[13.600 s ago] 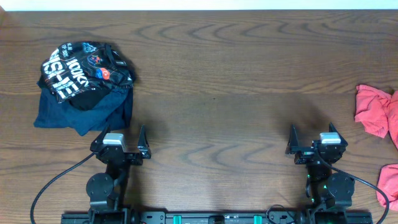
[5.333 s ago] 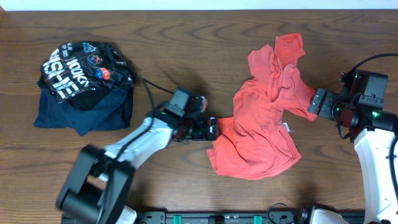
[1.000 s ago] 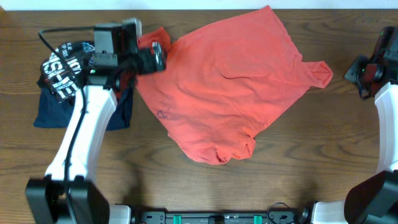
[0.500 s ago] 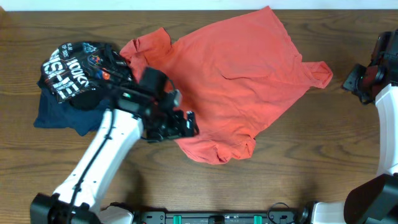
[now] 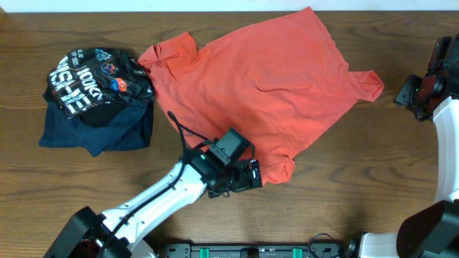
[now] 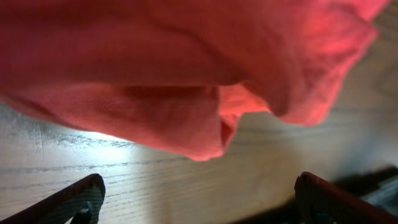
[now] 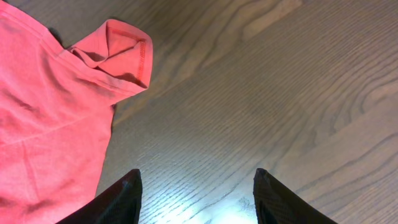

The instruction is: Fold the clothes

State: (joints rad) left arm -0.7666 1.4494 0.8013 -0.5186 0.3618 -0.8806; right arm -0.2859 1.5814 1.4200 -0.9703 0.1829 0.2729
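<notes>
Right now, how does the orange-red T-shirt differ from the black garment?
The orange-red T-shirt lies spread out, mostly flat; the black garment is bunched on a navy garment. The T-shirt shows plain fabric, the black garment white lettering. The left gripper is open at the T-shirt's near hem; no gripper is at the black garment. Neither is folded neatly.

Left arm (image 5: 154,201) lay extended diagonally from its near-left base, up and right. Left gripper (image 5: 248,175) sat low, jaws spread wide. Right arm (image 5: 448,143) ran along the right edge, right gripper (image 5: 409,92) facing left, its 2 fingers (image 7: 112,199) about half open.
</notes>
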